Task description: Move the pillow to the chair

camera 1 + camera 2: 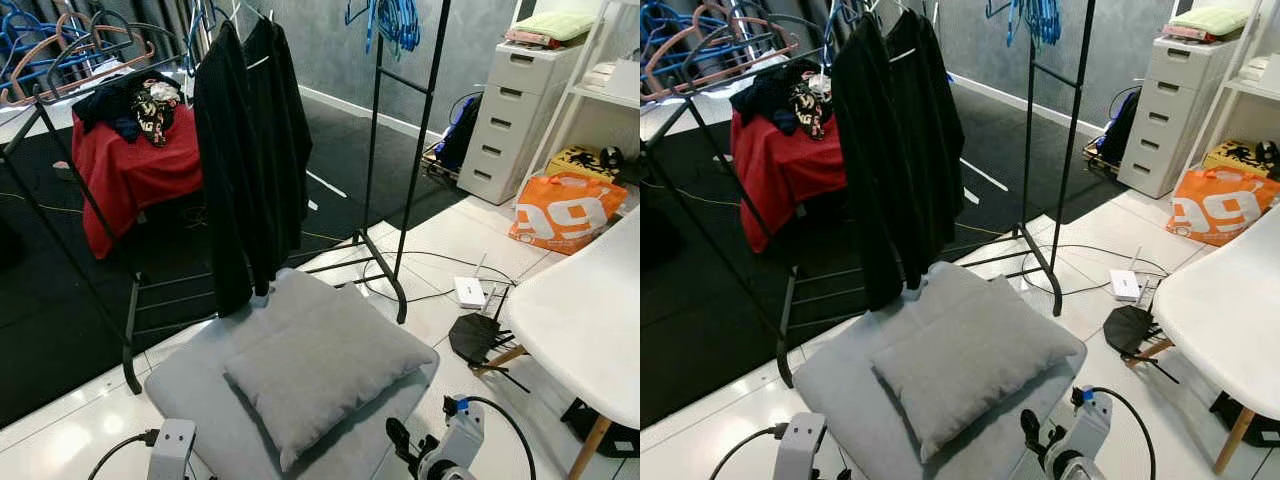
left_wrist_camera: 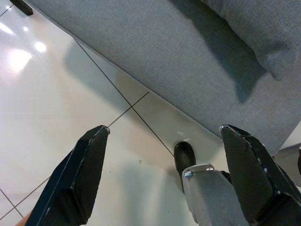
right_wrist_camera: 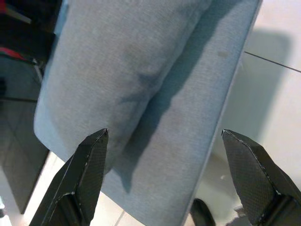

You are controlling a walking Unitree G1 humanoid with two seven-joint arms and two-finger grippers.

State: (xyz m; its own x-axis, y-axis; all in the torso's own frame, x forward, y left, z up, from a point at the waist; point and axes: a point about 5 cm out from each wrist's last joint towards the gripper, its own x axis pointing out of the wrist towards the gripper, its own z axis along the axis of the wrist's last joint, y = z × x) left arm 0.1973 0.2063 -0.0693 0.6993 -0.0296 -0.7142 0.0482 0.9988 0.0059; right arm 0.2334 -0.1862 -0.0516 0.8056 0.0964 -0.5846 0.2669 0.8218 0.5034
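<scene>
L claw (image 2: 164, 176) & R claw (image 3: 164, 176): fingers spread wide, both arms low.

Head eyes look down; wrist cameras close above the pillow (image 1: 325, 365).

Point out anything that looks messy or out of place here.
The pillow lies skewed on the grey ottoman, one corner past the near edge. Cables and a router sprawl loose on the floor by the rack's foot. Clothes are heaped on the red-draped table. Nothing looks spilled or broken.
</scene>
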